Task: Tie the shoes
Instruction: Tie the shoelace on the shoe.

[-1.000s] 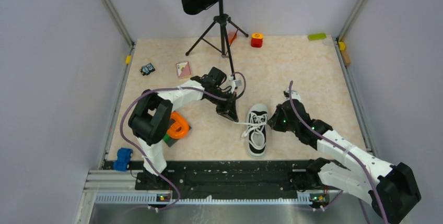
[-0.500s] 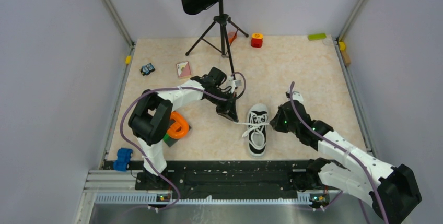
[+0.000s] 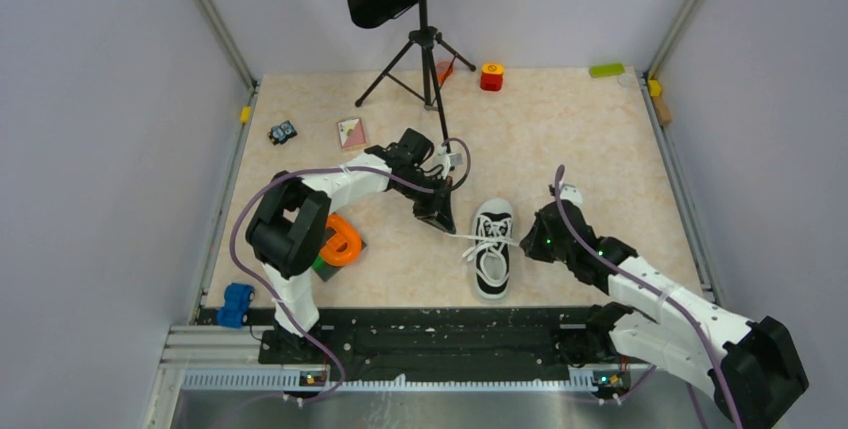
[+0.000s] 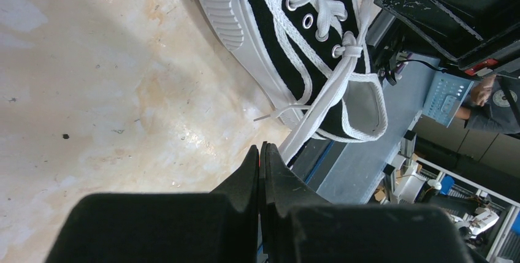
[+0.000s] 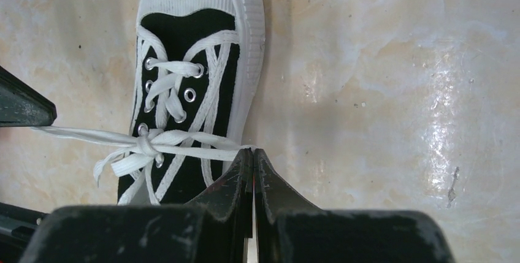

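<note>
The shoe is a small black sneaker with a white toe cap, lying in the middle of the table with its toe pointing away from the arms. In the right wrist view the shoe shows its white laces drawn into a knot over the eyelets. My left gripper sits just left of the shoe, shut on a lace strand that runs taut from the knot to its tips. On the shoe's right, my right gripper is shut on the other lace strand at its tips.
A black music stand on a tripod rises behind the left arm. An orange ring and a blue toy car lie at the near left. A card, a small toy, a red block and a green piece lie farther back.
My right gripper has moved slightly right and toward the near edge, drawing its lace strand out. The left gripper and the shoe have stayed in place.
</note>
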Available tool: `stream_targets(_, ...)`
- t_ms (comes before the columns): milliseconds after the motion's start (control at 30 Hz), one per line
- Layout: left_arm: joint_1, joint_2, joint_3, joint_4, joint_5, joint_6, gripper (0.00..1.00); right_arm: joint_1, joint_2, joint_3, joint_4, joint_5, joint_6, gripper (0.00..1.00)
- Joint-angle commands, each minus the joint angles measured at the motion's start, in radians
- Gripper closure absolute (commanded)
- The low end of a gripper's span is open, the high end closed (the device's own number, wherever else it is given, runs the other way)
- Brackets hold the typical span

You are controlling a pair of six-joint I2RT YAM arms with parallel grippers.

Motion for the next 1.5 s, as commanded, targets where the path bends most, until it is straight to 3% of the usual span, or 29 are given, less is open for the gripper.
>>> stream_targets(0,0.004,0.015,0.019,-0.024,-0.002,0.024,1.00,0.008,-0.023,-0.005,0.011,0.009,0.008,1.00)
stream_targets(100,0.003,0.016,0.026,-0.030,0.001,0.025,1.00,0.008,-0.039,0.010,0.016,0.001,0.019,0.98)
stream_targets(200,0.002,0.017,0.031,-0.033,0.002,0.025,1.00,-0.013,-0.062,0.024,0.025,-0.015,0.035,0.68)
stream_targets(267,0.002,0.017,0.031,-0.033,0.002,0.025,1.00,-0.050,-0.075,0.024,0.050,-0.054,0.050,0.62)
stream_targets(733,0.000,0.013,0.031,-0.035,0.005,0.024,1.00,-0.130,0.045,-0.007,0.214,-0.248,0.077,0.58)
stream_targets(767,-0.001,0.014,0.153,-0.035,0.006,0.024,1.00,-0.131,0.048,-0.014,0.219,-0.258,0.077,0.58)
stream_targets(800,-0.001,0.014,0.047,-0.036,0.006,0.024,1.00,-0.131,0.049,-0.023,0.223,-0.270,0.077,0.59)
stream_targets(833,-0.001,0.013,0.033,-0.036,0.006,0.025,1.00,-0.131,0.048,-0.028,0.224,-0.277,0.077,0.59)
stream_targets(1467,-0.008,0.014,0.028,-0.031,0.006,0.021,1.00,-0.138,-0.039,-0.017,0.198,-0.230,0.097,0.56)
